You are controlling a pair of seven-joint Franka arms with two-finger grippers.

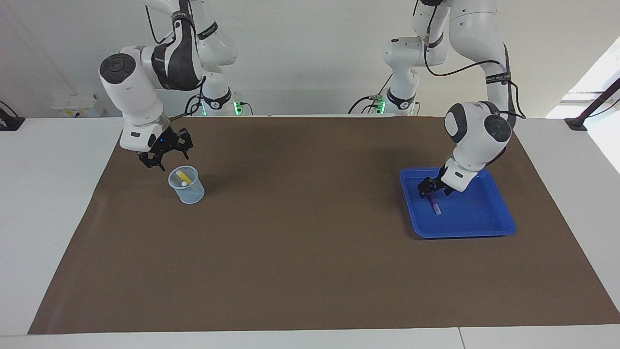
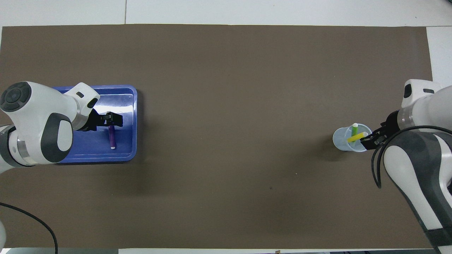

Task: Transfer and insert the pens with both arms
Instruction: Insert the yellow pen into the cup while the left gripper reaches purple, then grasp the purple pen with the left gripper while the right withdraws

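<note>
From the facing view I see my left gripper (image 1: 432, 189) down inside the blue tray (image 1: 484, 228), which sits on the brown mat (image 1: 310, 271) toward the left arm's end of the table. Its fingers are spread and straddle the upper end of the purple pen (image 1: 435, 204), which lies flat on the tray floor; I cannot tell whether they touch it. My right gripper (image 1: 167, 157) hangs just above the rim of the clear cup (image 1: 187, 190), on the side nearer the robots, toward the right arm's end of the mat. Its fingers look parted and hold nothing. The yellow pen (image 1: 181, 178) leans inside the cup.

From the overhead view, the tray lies close to the mat's edge at the left arm's end, and the purple pen (image 2: 112, 137) rests near the tray's wall that faces the mat's centre, its pale tip pointing toward the robots. The left gripper (image 2: 112, 121) is at the pen's other end, jaws apart. In the cup (image 2: 340, 139) I count two pens: the yellow pen (image 2: 356, 137) tilted across it and the green pen (image 2: 354, 129) standing steeper. The right gripper (image 2: 370, 140) sits at the cup's rim, by the yellow pen's end, released.
</note>
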